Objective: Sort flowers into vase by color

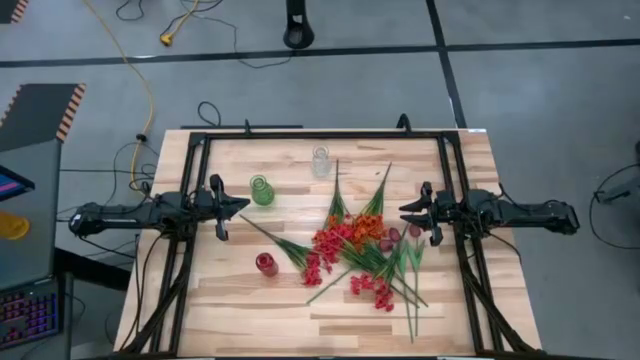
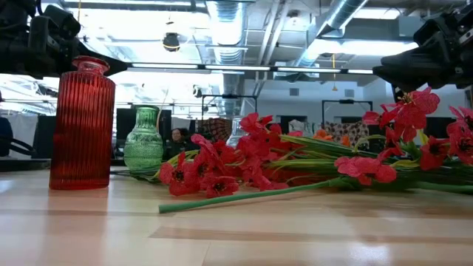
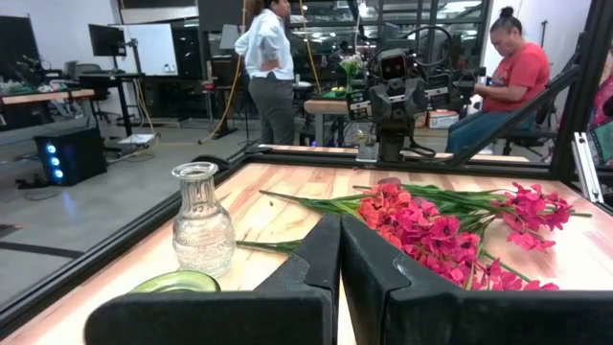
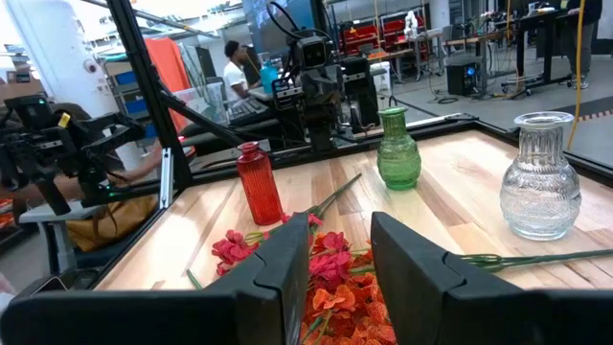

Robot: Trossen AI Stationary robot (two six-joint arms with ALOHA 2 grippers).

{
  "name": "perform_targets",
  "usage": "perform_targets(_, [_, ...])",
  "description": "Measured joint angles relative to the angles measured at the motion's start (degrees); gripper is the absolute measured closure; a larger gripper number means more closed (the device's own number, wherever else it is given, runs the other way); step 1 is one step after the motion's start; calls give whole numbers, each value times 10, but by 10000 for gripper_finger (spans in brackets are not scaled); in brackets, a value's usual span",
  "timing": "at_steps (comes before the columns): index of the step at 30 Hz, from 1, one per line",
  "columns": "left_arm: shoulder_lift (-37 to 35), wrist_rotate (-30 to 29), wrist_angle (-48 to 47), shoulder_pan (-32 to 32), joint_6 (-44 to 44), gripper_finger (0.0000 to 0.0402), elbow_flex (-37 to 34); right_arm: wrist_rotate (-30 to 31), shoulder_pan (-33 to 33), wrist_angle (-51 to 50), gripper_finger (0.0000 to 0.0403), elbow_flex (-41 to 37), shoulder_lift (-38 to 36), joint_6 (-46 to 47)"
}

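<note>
The flowers (image 1: pixel 355 250) lie in a loose heap on the middle of the wooden table, with their green stems fanning toward the far and near edges. There are pink-red sprays (image 1: pixel 318 262), orange sprays (image 4: pixel 335 302) and dark red buds (image 1: pixel 400 236). Three vases stand upright: green (image 1: pixel 262 190), clear (image 1: pixel 320 160) and red (image 1: pixel 266 263). My left gripper (image 1: pixel 243 205) is shut and empty; it hovers level just left of the green vase and points at the heap. My right gripper (image 1: pixel 403 212) hovers open above the heap's right side and touches nothing.
A black metal frame (image 1: pixel 320 135) runs round the table's far and side edges. Bare wood lies along the near edge (image 1: pixel 300 320) and at the far right corner. People stand and sit in the room beyond the table, among them one in a white top (image 3: pixel 266 57).
</note>
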Motion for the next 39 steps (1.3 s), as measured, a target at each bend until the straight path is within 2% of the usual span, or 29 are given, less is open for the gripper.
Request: perform_targets(39, [0,-1,6,0,-8,401,0,0,0,0,260,0,0,0])
